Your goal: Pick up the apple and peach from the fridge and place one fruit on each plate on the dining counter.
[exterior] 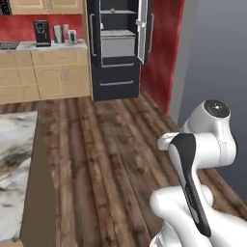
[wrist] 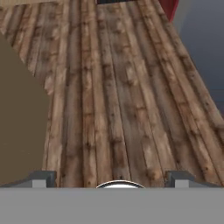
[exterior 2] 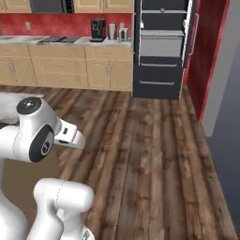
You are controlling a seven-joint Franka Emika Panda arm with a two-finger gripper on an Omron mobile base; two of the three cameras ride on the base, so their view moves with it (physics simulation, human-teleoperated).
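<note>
The black fridge [exterior: 116,53] [exterior 2: 161,47] stands at the far end of the wooden floor with its upper doors swung open, grey shelves and a drawer showing inside. A tiny orange-red speck [exterior: 112,9] [exterior 2: 162,9] sits on its top shelf, too small to tell which fruit it is. The dining counter's marbled top [exterior: 12,159] lies at the left, with its beige base [wrist: 17,109] beside my hand. The plates are out of view. My gripper [wrist: 112,179] is open over bare floor planks, its fingertips [wrist: 43,178] far apart and holding nothing.
A wall counter with a coffee machine [exterior: 42,33] [exterior 2: 97,29] and jars runs left of the fridge. A red wall [exterior: 164,48] and a grey wall [exterior: 217,53] close off the right side. Wooden floor [exterior: 111,144] stretches from me to the fridge.
</note>
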